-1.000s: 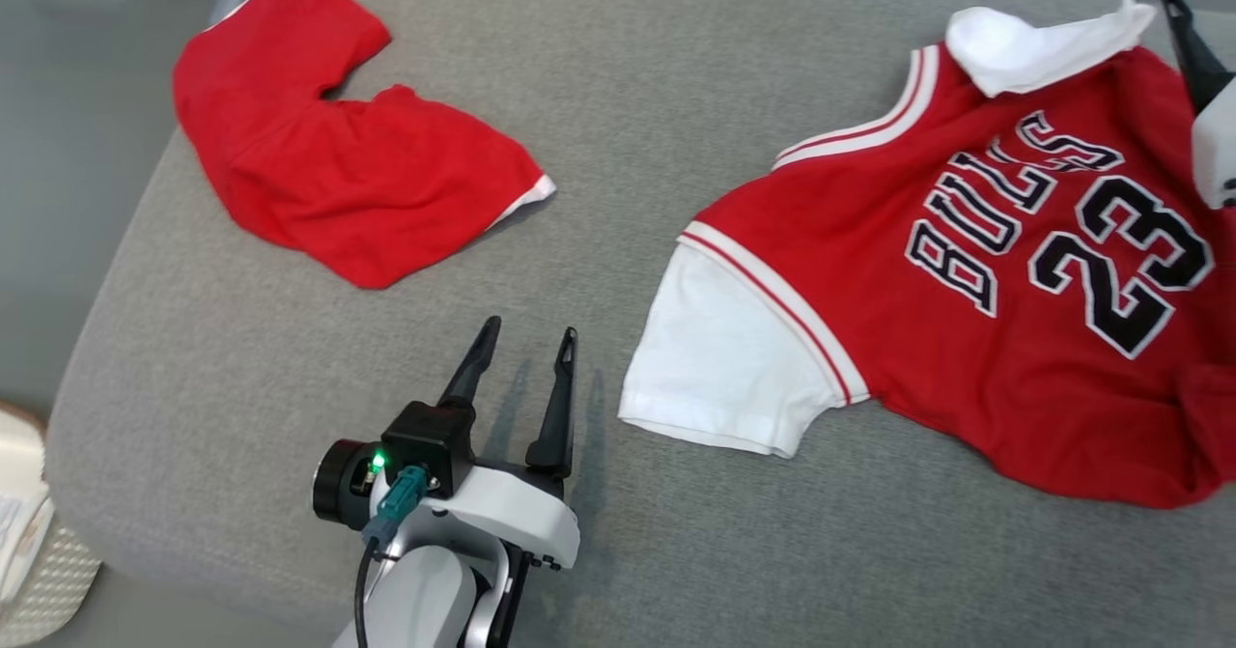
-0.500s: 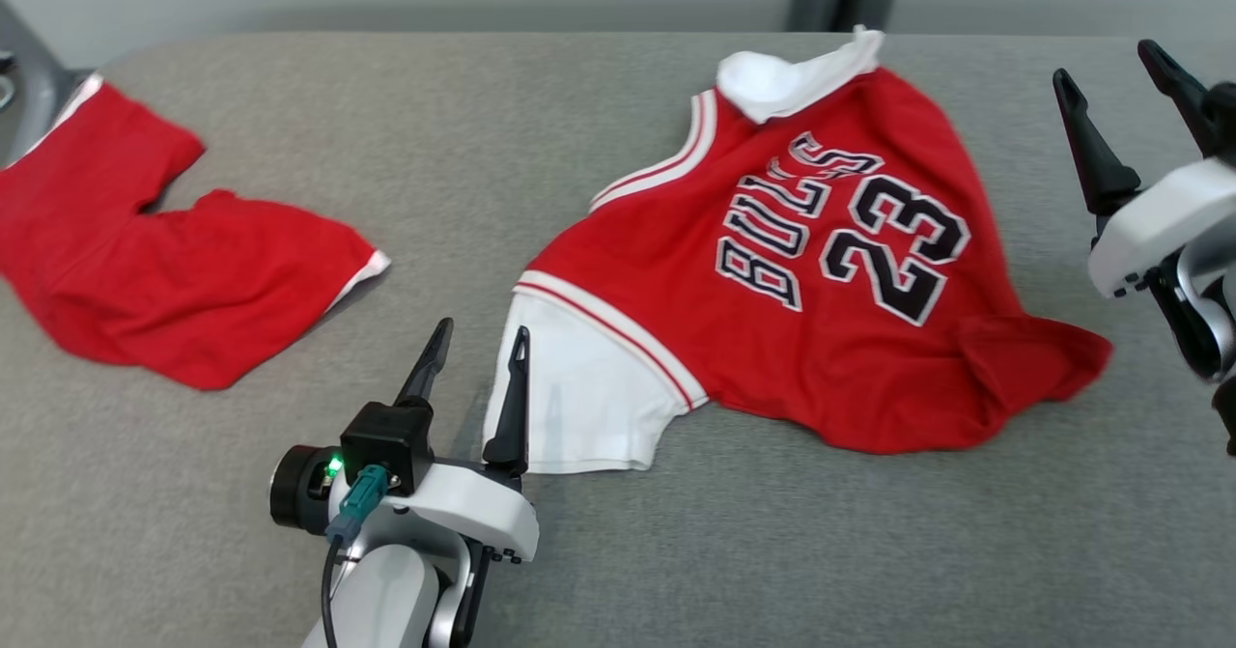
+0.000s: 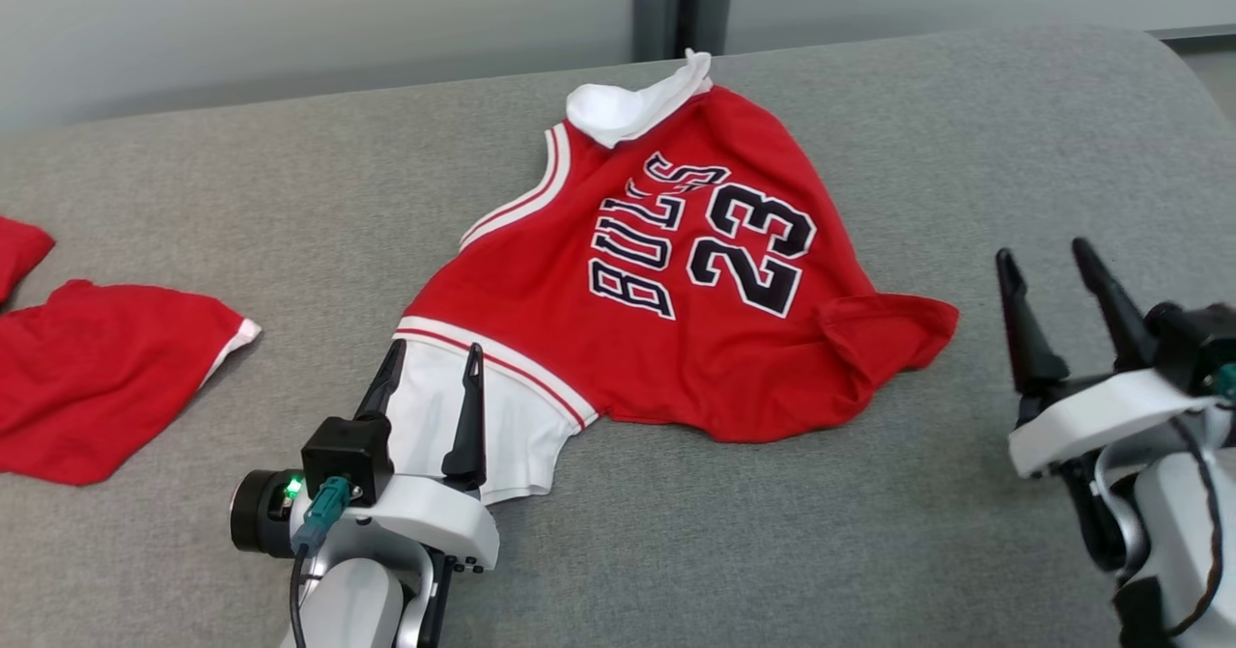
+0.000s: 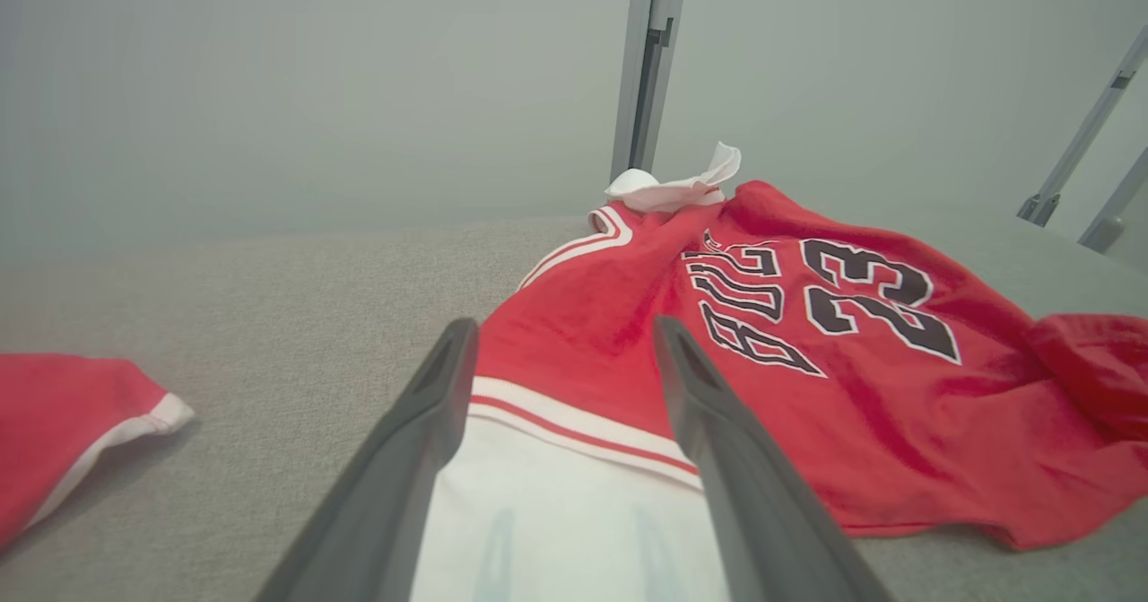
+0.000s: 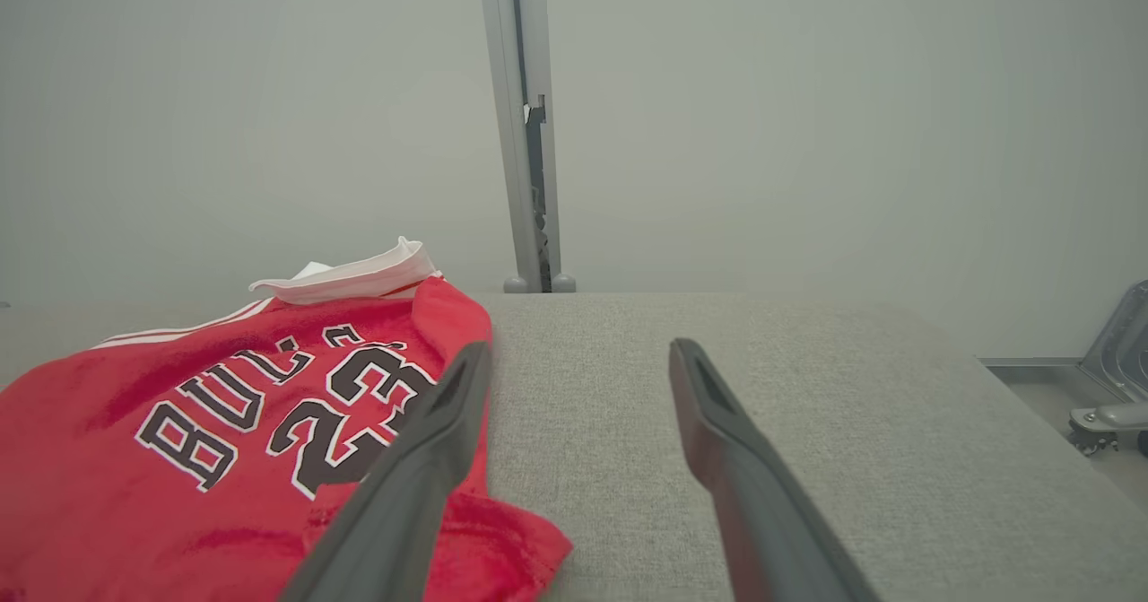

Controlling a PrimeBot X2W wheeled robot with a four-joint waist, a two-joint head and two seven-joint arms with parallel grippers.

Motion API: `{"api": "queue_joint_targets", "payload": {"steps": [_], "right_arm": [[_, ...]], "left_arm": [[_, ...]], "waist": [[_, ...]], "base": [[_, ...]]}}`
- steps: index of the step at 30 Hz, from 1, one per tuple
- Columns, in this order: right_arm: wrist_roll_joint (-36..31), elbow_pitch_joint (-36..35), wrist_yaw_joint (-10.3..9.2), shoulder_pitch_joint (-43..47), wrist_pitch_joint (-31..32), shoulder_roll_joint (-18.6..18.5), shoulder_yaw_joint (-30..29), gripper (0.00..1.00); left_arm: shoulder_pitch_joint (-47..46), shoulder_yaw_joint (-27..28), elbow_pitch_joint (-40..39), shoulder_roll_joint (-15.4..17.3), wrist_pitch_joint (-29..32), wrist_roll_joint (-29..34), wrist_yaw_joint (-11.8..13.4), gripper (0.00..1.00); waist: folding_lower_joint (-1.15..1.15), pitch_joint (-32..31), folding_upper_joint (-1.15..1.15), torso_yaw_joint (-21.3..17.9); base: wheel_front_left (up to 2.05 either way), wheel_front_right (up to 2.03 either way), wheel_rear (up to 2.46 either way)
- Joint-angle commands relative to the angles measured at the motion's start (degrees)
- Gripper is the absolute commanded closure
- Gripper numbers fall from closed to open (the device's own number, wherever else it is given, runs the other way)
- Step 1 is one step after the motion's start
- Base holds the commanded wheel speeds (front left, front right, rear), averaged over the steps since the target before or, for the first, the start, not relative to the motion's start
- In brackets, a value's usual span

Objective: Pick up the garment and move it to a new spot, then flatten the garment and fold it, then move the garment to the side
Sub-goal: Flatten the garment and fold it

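The garment (image 3: 676,271) is a red jersey with white sleeves and black "BULLS 23" lettering, lying spread but rumpled on the grey cushion (image 3: 290,204); it also appears in the left wrist view (image 4: 807,351) and right wrist view (image 5: 179,423). My left gripper (image 3: 435,363) is open, its fingers hovering over the near white sleeve (image 3: 502,426). My right gripper (image 3: 1043,262) is open to the right of the jersey's folded hem corner (image 3: 888,334), over bare cushion, holding nothing.
A second red garment (image 3: 97,378) with a white-trimmed edge lies at the cushion's left. A grey metal post (image 3: 686,1) stands behind the cushion against a pale wall. Bare cushion stretches right of the jersey (image 5: 762,387).
The head camera has swung right, so the whole picture has shifted left. The left gripper now stands over the white sleeve. The right gripper has moved level and now sits lower at the right of the picture.
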Motion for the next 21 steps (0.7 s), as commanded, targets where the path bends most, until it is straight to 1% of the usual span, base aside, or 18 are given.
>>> {"api": "queue_joint_targets", "payload": {"steps": [1,6,9,10,14,21], "right_arm": [[-0.81,-0.79,-0.04,1.11,-0.03,0.55,-0.39,0.00],[-2.62,-3.11,-0.03,3.61,-0.03,3.12,-0.68,0.00],[-3.13,-3.69,-0.03,4.07,0.03,4.30,0.84,0.00],[-3.29,-3.61,-0.04,3.97,0.51,5.02,2.31,0.00],[-4.09,-2.04,-0.04,2.81,1.79,6.20,4.80,0.00],[-5.99,3.71,-0.04,-0.11,3.43,8.01,5.53,0.00]], "left_arm": [[0.35,0.54,0.24,0.33,-0.24,0.59,-0.27,0.00],[0.41,1.89,1.34,0.37,-0.24,1.45,-0.53,0.00],[0.14,2.20,1.62,0.35,-0.24,1.79,-0.93,0.00],[-0.08,2.17,1.71,0.32,-0.24,2.02,-1.10,0.00],[-0.43,1.56,1.65,0.28,-0.24,2.01,-1.52,0.00],[-1.13,0.21,1.26,0.25,-0.24,1.17,-1.69,0.00]], "waist": [[0.00,-0.04,0.00,-1.02],[0.00,0.10,0.00,-2.36],[0.00,0.21,0.00,-2.59],[0.00,0.31,0.00,-2.51],[0.00,0.82,0.00,-1.68],[0.00,2.22,0.00,1.22]], "base": [[0.00,0.00,0.00],[0.00,0.00,0.00],[0.00,0.00,0.00],[0.00,0.00,0.00],[0.00,0.00,0.00],[0.00,0.00,0.00]]}}
